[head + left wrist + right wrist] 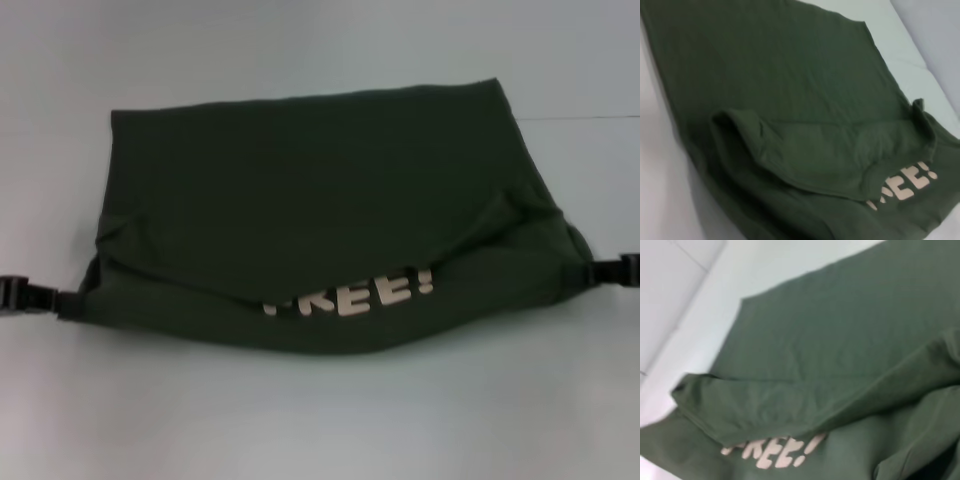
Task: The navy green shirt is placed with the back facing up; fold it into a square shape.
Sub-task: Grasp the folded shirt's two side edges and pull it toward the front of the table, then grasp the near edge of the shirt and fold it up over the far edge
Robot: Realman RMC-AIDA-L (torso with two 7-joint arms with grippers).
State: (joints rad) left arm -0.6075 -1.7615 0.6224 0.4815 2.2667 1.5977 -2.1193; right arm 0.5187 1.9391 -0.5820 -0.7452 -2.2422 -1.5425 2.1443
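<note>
Pale, plain table surface carries the navy green shirt, which lies spread across the middle of the head view. At the shirt's left near corner, the left pincer is raised above the table, its black tip meeting the cloth edge; whether it is clamped on the fabric cannot be told. Across the middle, the near part of the shirt is turned up and over, forming a rolled fold along the near edge. Cream lettering shows partly under that fold, reading "REE!". At the right near corner, the right pincer likewise touches the cloth edge, clamped on the fabric.
</note>
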